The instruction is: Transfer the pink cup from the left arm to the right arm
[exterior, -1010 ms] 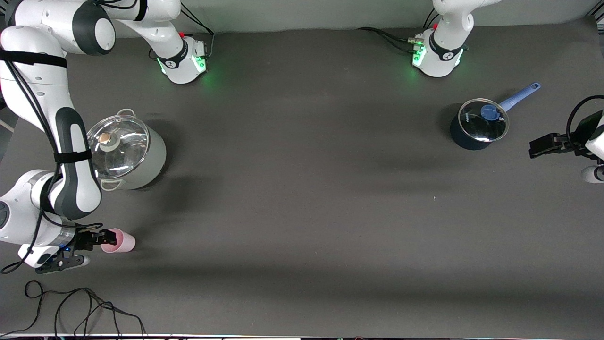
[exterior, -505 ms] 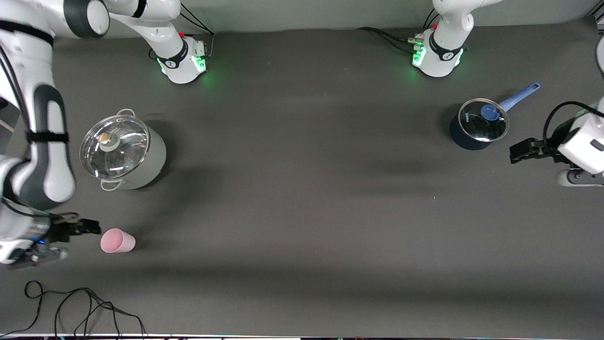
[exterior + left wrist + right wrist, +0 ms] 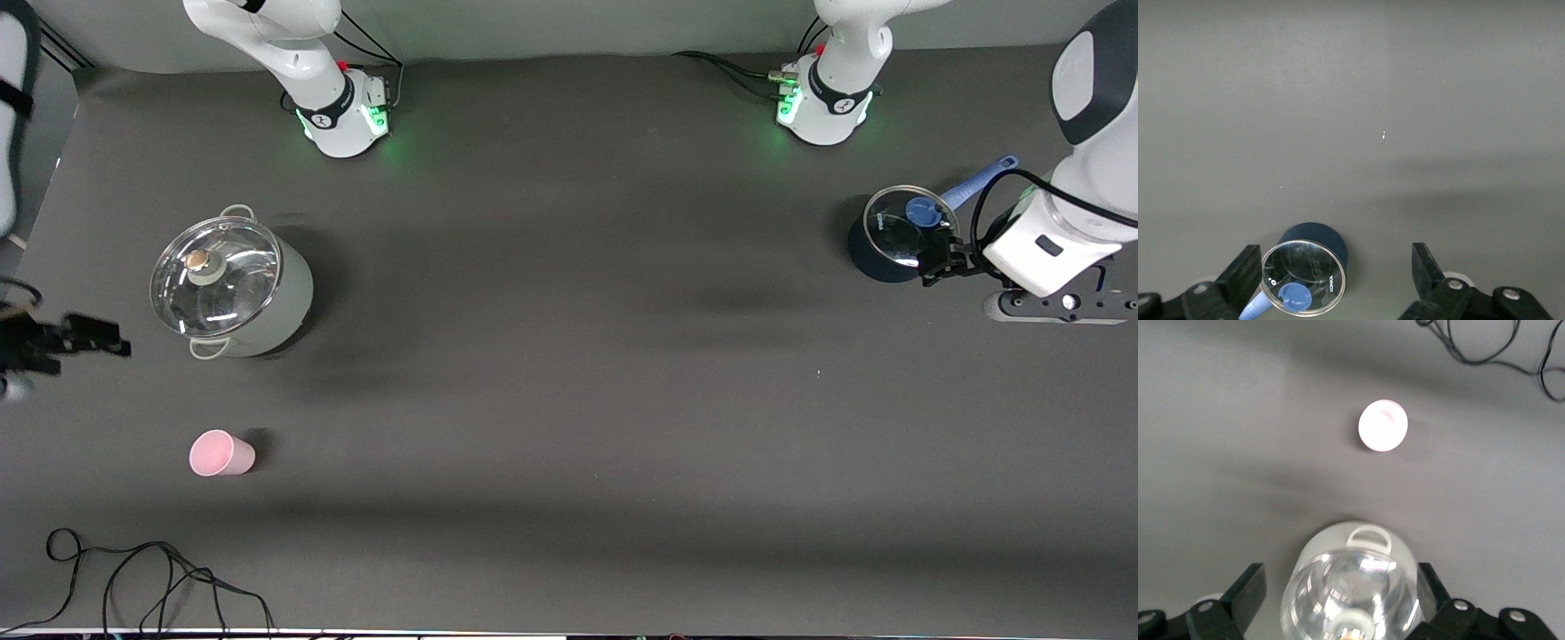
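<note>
On the glass lid of the small dark blue saucepan (image 3: 1313, 267), near the worktop's (image 3: 569, 356) edge at the left arm's end, a white word was printed along the rim; it looked like "KONKA", though the letters were small. No other writing could be read.

The pink cup (image 3: 220, 453) stood upright on the worktop toward the right arm's end, nearer the front camera than the large grey-green pot (image 3: 233, 289) with its glass lid, and apart from it. A loose black cable (image 3: 133, 578) lay by the corner nearest the camera at that same end.

The right gripper (image 3: 89, 342) hung at the worktop's edge at the right arm's end, beside the large pot and well apart from the cup. Its fingers (image 3: 1245, 590) were spread wide and held nothing; in the right wrist view the pot's lid sat between them far below, with the cup standing clear of it.

The left gripper (image 3: 938, 262) hovered over the saucepan, by its blue handle (image 3: 978, 182), well apart from the cup at the other end of the worktop. Its fingers (image 3: 1245, 273) were also spread wide and empty, touching nothing.
</note>
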Tool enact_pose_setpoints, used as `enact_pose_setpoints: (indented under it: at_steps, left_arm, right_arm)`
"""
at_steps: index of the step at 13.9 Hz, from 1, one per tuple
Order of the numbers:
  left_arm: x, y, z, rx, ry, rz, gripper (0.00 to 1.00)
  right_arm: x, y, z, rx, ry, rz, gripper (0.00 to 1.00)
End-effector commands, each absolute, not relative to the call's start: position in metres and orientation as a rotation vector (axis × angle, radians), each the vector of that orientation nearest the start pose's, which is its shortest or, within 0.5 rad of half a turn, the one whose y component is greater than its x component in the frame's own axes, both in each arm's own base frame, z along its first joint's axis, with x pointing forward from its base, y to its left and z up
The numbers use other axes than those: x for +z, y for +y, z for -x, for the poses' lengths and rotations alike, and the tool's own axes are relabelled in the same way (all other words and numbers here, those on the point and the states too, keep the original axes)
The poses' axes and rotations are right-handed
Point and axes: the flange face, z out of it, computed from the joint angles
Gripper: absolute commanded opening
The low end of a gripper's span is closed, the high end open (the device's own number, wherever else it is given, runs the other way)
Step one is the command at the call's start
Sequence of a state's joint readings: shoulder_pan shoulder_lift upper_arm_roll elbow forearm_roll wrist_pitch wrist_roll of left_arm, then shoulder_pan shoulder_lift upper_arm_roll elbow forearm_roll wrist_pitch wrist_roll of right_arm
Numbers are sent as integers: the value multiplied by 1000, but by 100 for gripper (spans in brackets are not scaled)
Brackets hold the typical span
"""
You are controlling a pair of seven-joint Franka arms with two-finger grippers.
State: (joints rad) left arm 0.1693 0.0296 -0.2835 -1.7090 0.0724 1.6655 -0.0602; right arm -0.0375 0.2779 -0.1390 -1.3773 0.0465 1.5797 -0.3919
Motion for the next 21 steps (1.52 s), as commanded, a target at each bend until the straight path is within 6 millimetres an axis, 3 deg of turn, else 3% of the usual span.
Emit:
enact_pose_setpoints:
  at_steps: [1, 4, 5, 7, 18, 21]
  left_arm:
    - [558, -53, -553, 58, 84, 3076, 100]
    - [575, -44, -564, -4, 202, 3074, 100]
    - [578, -33, -569, -25, 234, 3068, 100]
    - [582, -35, -573, -84, 255, 3066, 100]
    - [569, -39, -573, -7, 249, 3089, 100]
    - [565, -35, -572, 3, 248, 3111, 100]
  right_arm:
    - [569, -78, -600, 131, -294, 3097, 100]
    - [576, -47, -583, 135, -256, 3099, 100]
    - [577, -45, -580, 139, -209, 3105, 100]
    - [583, -37, -570, 128, -206, 3106, 100]
    - [601, -41, -569, 61, -57, 3119, 100]
    - [609, -59, -567, 34, -5, 3108, 100]
